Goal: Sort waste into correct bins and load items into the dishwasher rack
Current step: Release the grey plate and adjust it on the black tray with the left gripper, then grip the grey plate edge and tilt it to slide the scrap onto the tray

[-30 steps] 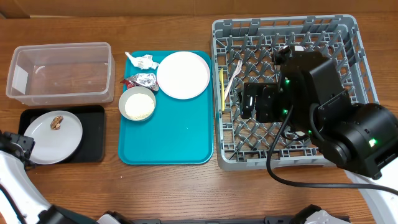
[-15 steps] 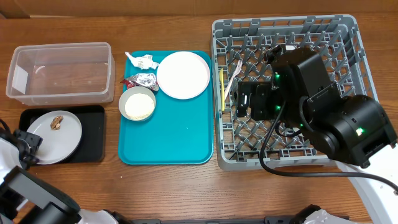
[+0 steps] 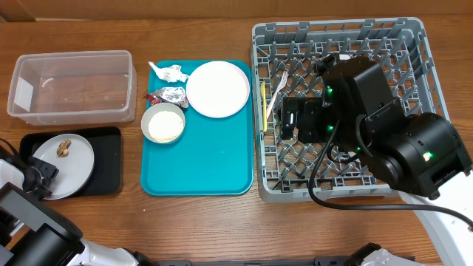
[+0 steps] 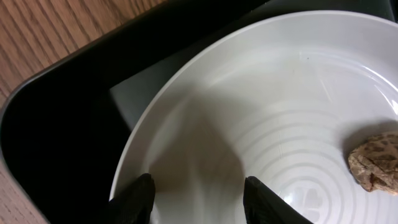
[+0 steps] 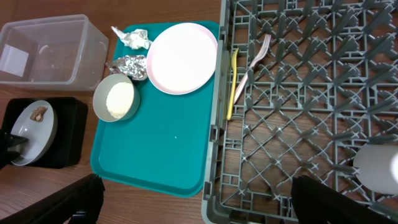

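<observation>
Emptying waste: my left claw (image 4: 196, 196), fingers apart inside the rim of the round pale plate (image 4: 267, 106) above the shallow black rectangular tray (image 4: 56, 130), not clamped on it, should next tip the small brown food lump (image 4: 376, 163) off.

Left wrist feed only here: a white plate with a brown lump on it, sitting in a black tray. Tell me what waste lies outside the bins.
Observer: A crumpled white paper scrap and a foil wrapper lie on the teal tray. Beside them are a bowl of rice and a second plate.
Operator: Report on the other bin.
Observer: The clear tub stands just behind your black tray, and nothing shows inside it.
Operator: Now give me the rack.
Observer: The dishwasher rack holds a yellow knife and a white fork near its left edge. The right pincer hovers open above it.
</observation>
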